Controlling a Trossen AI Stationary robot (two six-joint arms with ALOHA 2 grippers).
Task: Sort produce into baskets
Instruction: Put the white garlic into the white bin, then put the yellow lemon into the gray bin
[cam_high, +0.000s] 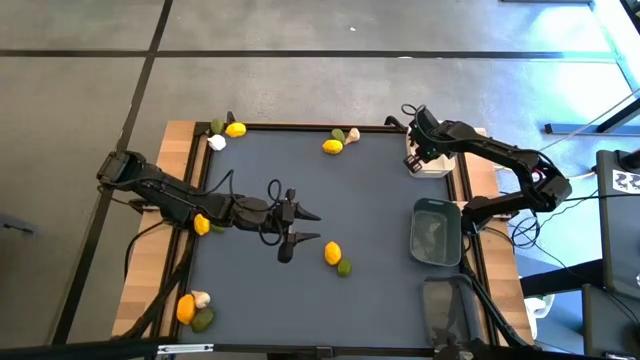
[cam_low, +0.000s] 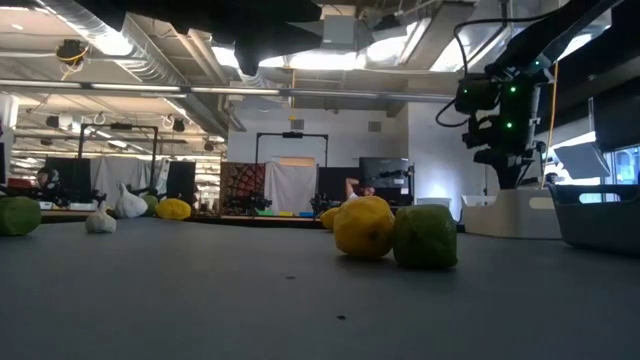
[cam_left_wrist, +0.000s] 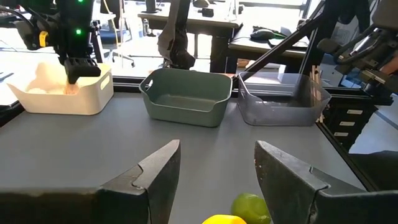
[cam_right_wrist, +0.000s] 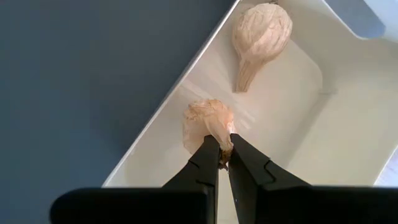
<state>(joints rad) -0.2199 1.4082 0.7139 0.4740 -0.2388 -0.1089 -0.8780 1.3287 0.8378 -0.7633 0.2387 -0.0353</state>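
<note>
While pinched, garlic bulb (cam_right_wrist: 208, 124) seemingly touches right gripper (cam_right_wrist: 224, 163).

A robotics lab or workshop in an open industrial hall: bare ceiling ducts (cam_low: 150, 45) and strip lights overhead, rows of desks (cam_left_wrist: 205, 25) with monitors (cam_low: 383, 172) far behind the dark work table (cam_high: 330, 210), a wheeled office chair (cam_left_wrist: 118, 43), and cables.
</note>
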